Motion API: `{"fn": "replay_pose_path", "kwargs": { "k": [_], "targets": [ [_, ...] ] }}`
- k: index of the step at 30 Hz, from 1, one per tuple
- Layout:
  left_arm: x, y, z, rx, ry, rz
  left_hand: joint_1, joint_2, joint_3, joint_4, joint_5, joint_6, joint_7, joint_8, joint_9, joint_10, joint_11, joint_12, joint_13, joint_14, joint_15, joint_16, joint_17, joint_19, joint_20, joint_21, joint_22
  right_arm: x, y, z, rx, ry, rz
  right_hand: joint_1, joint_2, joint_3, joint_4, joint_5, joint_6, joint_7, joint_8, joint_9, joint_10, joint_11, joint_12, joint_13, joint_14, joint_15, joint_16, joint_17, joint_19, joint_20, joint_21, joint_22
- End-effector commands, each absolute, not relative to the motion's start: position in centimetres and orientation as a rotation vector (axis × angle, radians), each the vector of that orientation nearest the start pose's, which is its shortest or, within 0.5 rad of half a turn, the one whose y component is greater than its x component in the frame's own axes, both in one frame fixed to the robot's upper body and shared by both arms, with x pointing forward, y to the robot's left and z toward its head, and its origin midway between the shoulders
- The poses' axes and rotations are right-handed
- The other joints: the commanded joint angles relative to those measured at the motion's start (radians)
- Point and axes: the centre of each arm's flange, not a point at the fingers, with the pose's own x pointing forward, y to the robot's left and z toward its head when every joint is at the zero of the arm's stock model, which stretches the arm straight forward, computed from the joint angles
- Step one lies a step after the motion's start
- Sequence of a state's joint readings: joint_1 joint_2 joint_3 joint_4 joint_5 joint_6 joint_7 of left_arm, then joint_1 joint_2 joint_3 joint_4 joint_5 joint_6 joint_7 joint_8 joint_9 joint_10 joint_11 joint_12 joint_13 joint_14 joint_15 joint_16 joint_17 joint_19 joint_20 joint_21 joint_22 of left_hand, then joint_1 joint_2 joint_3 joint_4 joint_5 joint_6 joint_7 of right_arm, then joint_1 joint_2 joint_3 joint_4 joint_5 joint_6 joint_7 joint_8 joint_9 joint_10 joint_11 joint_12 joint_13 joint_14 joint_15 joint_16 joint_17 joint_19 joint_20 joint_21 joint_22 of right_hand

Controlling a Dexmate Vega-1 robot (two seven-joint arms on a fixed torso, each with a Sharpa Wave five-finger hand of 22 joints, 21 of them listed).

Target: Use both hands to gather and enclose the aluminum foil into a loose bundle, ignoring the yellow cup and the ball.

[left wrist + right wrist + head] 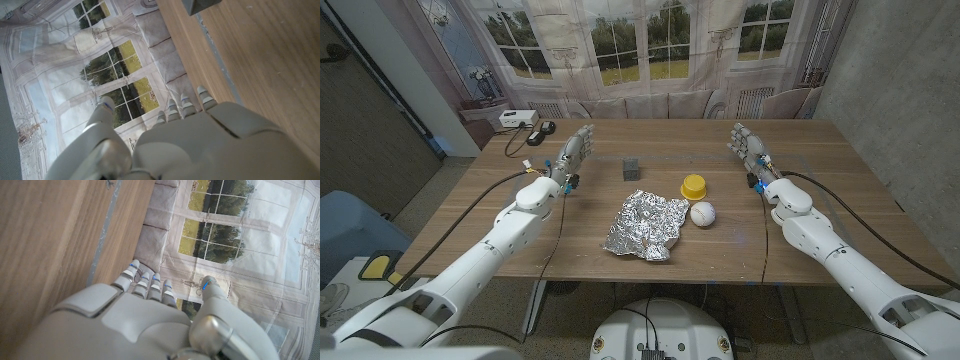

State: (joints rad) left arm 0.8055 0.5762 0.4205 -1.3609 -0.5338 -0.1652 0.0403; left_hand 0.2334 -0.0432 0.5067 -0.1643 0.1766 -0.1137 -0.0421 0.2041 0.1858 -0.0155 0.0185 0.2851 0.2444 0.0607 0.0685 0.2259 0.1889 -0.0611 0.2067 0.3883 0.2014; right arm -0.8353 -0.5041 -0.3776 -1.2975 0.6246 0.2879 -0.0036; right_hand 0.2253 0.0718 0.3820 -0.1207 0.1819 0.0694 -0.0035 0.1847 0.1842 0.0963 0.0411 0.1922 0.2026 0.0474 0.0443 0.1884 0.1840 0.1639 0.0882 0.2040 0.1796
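From where I'm driving, the aluminum foil [645,226] lies crumpled near the front edge of the wooden table [820,180], roughly in the middle, untouched. The yellow cup [694,187] and ball [702,214] sit just to its right, ball nearly touching the foil. My left hand [573,152] and right hand [748,147] are both well out to the sides, fingers straight, holding nothing. A small grey block [633,168] stands behind the foil.

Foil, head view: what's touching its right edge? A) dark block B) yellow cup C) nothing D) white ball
D: the white ball sits against the right edge of the crumpled foil, while the yellow cup stands just behind, apart from it, and the dark block is farther back.
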Motion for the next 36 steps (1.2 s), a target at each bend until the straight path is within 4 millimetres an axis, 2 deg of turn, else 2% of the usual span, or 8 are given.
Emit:
{"fn": "replay_pose_path", "kwargs": {
  "k": [1, 8, 11, 13, 16, 17, 24, 36],
  "targets": [
    [64.6, 28.3, -1.3, 0.320, -0.468, -0.148, 0.026, -0.021, -0.005, -0.004, 0.008, 0.016, 0.005, 0.011, 0.001, 0.030, -0.007, 0.013, 0.005, 0.061, -0.019, 0.019, 0.004, 0.045, -0.002, 0.016, 0.003, 64.9, -28.7, -3.4, 0.034, -0.595, 0.174, 0.006, -0.002, -0.001, -0.005, 0.007, -0.004, 0.000, -0.001, 0.001, -0.004, -0.003, 0.000, 0.005, 0.001, 0.003, 0.001, 0.002, 0.002, 0.008, 0.001, 0.004],
    [63.7, 27.9, -1.5, 0.399, -0.457, -0.152, 0.067, -0.029, -0.003, -0.006, 0.015, 0.040, 0.009, 0.016, 0.001, 0.070, -0.026, 0.025, 0.006, 0.108, -0.033, 0.029, 0.005, 0.082, -0.006, 0.027, 0.004, 64.4, -28.5, -4.1, 0.039, -0.592, 0.172, 0.005, -0.002, -0.003, -0.005, 0.007, -0.004, 0.001, 0.000, 0.001, -0.004, 0.000, 0.001, 0.004, 0.001, 0.008, 0.002, 0.002, 0.002, 0.009, 0.001, 0.004],
    [63.3, 27.8, -1.6, 0.434, -0.463, -0.161, 0.116, -0.028, 0.005, -0.010, 0.021, 0.059, 0.006, 0.021, 0.001, 0.085, -0.072, 0.024, 0.002, 0.089, -0.039, 0.014, 0.004, 0.085, -0.009, 0.025, 0.004, 64.2, -28.4, -4.4, 0.043, -0.591, 0.171, 0.005, -0.002, -0.004, -0.005, 0.007, -0.003, 0.001, 0.001, 0.001, -0.003, 0.000, 0.002, 0.004, 0.001, 0.009, 0.003, 0.003, 0.002, 0.010, 0.001, 0.004],
    [63.0, 27.7, -1.6, 0.456, -0.460, -0.169, 0.148, -0.027, 0.007, -0.006, 0.023, 0.087, -0.019, 0.027, 0.001, 0.085, -0.108, 0.017, -0.003, 0.064, -0.022, -0.003, 0.002, 0.074, -0.008, 0.018, 0.004, 64.0, -28.4, -4.6, 0.047, -0.592, 0.170, 0.004, -0.002, -0.004, -0.005, 0.006, -0.003, 0.001, 0.001, 0.001, -0.003, 0.001, 0.002, 0.004, 0.001, 0.009, 0.003, 0.003, 0.002, 0.010, 0.001, 0.004],
    [62.5, 27.4, -1.5, 0.499, -0.448, -0.184, 0.162, -0.029, 0.002, 0.000, 0.022, 0.136, -0.047, 0.039, 0.002, 0.090, -0.110, 0.014, -0.006, 0.043, -0.006, -0.014, 0.001, 0.064, -0.006, 0.011, 0.004, 63.8, -28.4, -4.9, 0.050, -0.595, 0.169, 0.004, -0.001, -0.005, -0.005, 0.006, -0.003, 0.002, 0.002, 0.001, -0.002, 0.001, 0.003, 0.004, 0.002, 0.010, 0.004, 0.003, 0.002, 0.011, 0.001, 0.004],
    [62.4, 27.3, -1.5, 0.514, -0.446, -0.184, 0.166, -0.030, 0.000, 0.003, 0.022, 0.146, -0.048, 0.039, 0.002, 0.085, -0.098, 0.009, -0.008, 0.033, 0.000, -0.019, 0.001, 0.052, -0.003, 0.005, 0.004, 63.7, -28.3, -5.0, 0.051, -0.595, 0.169, 0.004, -0.001, -0.005, -0.004, 0.006, -0.003, 0.001, 0.002, 0.001, -0.001, 0.001, 0.003, 0.004, 0.002, 0.010, 0.004, 0.003, 0.001, 0.010, 0.001, 0.004],
    [61.3, 26.5, -1.3, 0.599, -0.443, -0.210, 0.176, -0.031, -0.006, 0.007, 0.022, 0.150, -0.038, 0.032, 0.002, 0.082, -0.098, 0.003, -0.011, 0.017, 0.003, -0.025, 0.001, 0.045, -0.005, -0.001, 0.004, 63.0, -28.2, -5.6, 0.059, -0.599, 0.165, 0.002, 0.001, -0.006, -0.003, 0.006, -0.003, 0.002, 0.002, 0.001, 0.001, -0.001, 0.005, 0.004, 0.003, 0.010, 0.006, 0.004, 0.002, 0.010, 0.002, 0.004],
    [59.9, 25.2, -0.9, 0.759, -0.425, -0.267, 0.221, -0.026, -0.005, 0.000, 0.028, 0.134, -0.049, 0.016, 0.001, 0.102, -0.130, 0.000, -0.019, 0.030, -0.007, -0.019, 0.000, 0.064, -0.005, 0.001, 0.003, 61.7, -28.3, -6.6, 0.072, -0.608, 0.146, 0.000, 0.003, -0.008, -0.002, 0.006, -0.001, 0.000, 0.004, 0.001, 0.002, 0.000, 0.006, 0.004, 0.006, 0.010, 0.008, 0.005, 0.004, 0.010, 0.003, 0.005]
  ]
}}
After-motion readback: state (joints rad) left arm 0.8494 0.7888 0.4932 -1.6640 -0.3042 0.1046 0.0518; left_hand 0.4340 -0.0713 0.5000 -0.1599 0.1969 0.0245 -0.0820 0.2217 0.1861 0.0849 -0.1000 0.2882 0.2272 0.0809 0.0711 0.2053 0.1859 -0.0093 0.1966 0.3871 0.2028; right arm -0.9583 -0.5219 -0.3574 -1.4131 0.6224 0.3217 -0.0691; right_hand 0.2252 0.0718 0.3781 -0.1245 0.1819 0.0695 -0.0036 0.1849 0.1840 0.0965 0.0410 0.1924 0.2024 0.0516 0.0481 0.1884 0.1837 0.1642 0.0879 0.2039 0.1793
